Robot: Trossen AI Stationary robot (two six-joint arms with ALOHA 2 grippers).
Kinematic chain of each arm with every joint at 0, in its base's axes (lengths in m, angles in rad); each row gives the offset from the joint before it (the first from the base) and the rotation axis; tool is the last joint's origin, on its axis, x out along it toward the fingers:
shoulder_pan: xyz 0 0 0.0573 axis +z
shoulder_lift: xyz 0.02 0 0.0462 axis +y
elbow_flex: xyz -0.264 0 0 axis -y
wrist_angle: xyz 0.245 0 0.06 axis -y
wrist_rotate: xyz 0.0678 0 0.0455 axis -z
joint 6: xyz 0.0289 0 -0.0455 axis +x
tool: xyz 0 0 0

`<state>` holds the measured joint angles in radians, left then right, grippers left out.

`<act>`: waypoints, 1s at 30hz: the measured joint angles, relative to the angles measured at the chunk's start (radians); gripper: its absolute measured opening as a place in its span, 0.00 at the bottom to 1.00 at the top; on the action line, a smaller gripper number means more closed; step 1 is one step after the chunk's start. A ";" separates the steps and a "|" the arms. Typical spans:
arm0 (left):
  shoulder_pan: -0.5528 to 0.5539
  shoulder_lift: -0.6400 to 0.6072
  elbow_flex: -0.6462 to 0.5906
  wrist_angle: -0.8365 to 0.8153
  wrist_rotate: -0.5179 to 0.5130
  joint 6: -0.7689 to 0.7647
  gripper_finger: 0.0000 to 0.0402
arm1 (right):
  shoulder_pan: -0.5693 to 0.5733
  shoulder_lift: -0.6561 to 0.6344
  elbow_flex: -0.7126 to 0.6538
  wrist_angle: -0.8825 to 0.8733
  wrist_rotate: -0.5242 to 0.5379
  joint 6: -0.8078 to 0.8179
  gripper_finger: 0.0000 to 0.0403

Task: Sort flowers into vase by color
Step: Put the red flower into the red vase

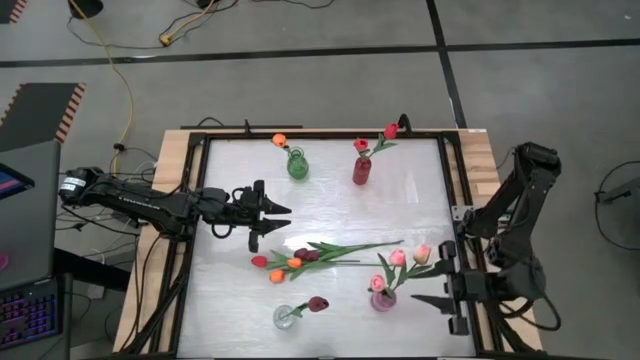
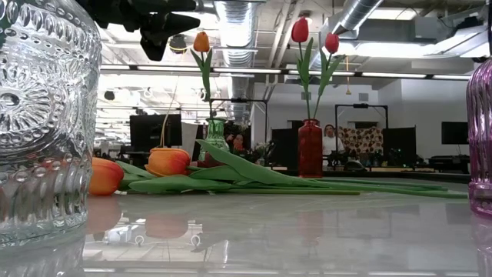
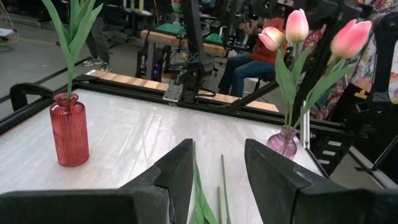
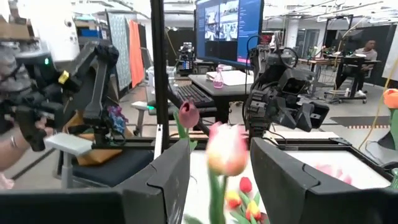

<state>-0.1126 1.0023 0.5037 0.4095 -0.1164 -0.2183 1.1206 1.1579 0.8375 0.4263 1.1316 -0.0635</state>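
Note:
Several loose flowers (image 1: 300,258) with red, orange and maroon heads lie in a bunch at the table's middle, stems toward the right. A green vase (image 1: 297,165) holds an orange tulip (image 1: 279,141). Two red tulips stand in a red vase (image 1: 361,171). A clear vase (image 1: 287,316) holds a maroon tulip (image 1: 318,303), and a pink vase (image 1: 383,298) holds three pink tulips. My right gripper (image 1: 437,283) hovers open just right of the pink vase, with a pink head (image 4: 227,148) showing between its fingers, untouched. My left gripper (image 1: 268,212) hangs open above the table, left of the bunch.
A black frame (image 1: 190,200) rims the white table top. The green and red vases stand near the far edge, the clear and pink vases near the front edge. Bare table lies between the loose bunch and the far vases. People sit in the room behind.

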 joint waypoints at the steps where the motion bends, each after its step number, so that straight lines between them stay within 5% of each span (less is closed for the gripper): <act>1: 0.000 0.000 0.000 0.000 0.000 0.000 0.33 | 0.000 -0.011 0.000 0.000 0.000 0.000 0.49; 14: 0.000 0.000 0.000 0.000 0.000 -0.001 0.33 | -0.026 -0.184 0.000 0.019 -0.001 -0.240 0.48; 30: 0.000 0.000 0.000 0.000 0.000 -0.011 0.33 | -0.221 -0.357 0.000 -0.121 -0.004 -0.250 0.48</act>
<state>-0.1126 1.0023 0.5037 0.4095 -0.1165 -0.2295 0.8999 0.8005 0.8379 0.3058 1.1278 -0.3138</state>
